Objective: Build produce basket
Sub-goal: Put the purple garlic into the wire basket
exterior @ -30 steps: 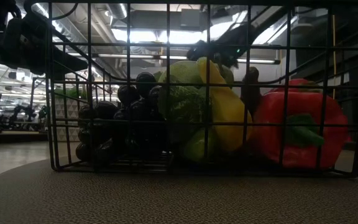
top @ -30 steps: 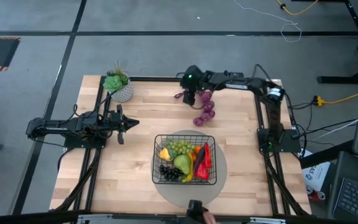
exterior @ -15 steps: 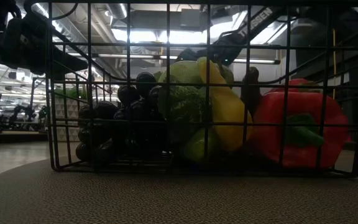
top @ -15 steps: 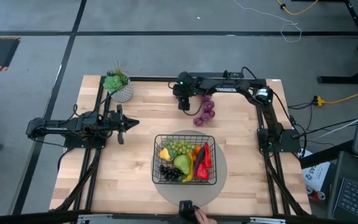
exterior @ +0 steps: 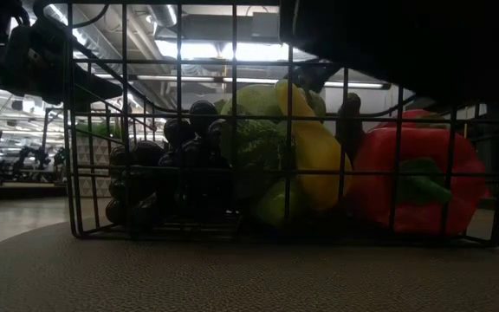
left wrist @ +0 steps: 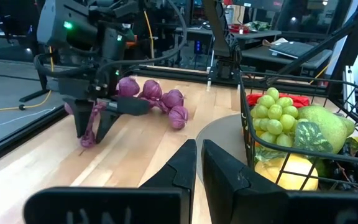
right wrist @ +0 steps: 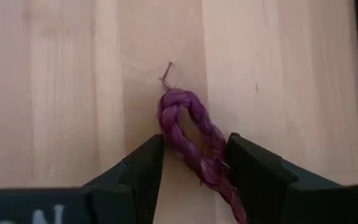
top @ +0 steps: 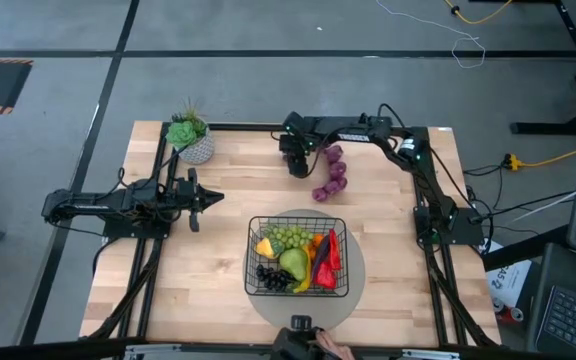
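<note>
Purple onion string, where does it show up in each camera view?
High view: purple onion string on the table behind the basket, by the right tool.
Low view: not visible.
Left wrist view: upper left, beside the basket.
Right wrist view: only its braided stem.
Shared landmark: the basket.

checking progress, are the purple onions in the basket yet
No, the purple onions lie on the table beyond the basket, their cord between the right gripper fingers.

Two dark jointed arms, black cables, green indicator light, seemingly matte
</note>
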`<state>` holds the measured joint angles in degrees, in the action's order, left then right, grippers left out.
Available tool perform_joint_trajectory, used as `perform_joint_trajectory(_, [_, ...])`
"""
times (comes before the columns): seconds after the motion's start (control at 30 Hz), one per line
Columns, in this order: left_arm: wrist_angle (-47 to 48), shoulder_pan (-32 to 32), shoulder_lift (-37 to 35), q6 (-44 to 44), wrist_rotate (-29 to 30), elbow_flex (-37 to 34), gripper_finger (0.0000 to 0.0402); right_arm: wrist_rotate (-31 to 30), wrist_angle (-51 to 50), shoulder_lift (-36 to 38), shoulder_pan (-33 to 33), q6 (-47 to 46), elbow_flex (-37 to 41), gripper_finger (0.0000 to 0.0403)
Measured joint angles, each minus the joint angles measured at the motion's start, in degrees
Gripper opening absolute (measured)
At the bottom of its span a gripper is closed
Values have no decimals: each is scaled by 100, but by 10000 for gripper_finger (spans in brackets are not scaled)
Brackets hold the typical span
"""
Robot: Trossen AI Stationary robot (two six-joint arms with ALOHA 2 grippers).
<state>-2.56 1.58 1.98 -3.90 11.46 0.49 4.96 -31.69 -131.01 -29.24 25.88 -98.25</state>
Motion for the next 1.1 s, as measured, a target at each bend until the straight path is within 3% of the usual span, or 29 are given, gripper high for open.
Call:
perform_joint_trajectory(0.23, [-1,0,0,2,0,0,19,84,-225,-5,-3,-78,-36,172])
perform_joint_trajectory(0.53, [-1,0,0,1,0,0,19,-31,-313,2,61,-303,-34,76])
perform_joint_trajectory(0.9, [-1,0,0,0,0,0,19,-60,-572,41,47,170,-180,57])
perform_joint_trajectory(1.1, [-1,0,0,0,0,0,19,-61,-832,52,111,174,-748,11])
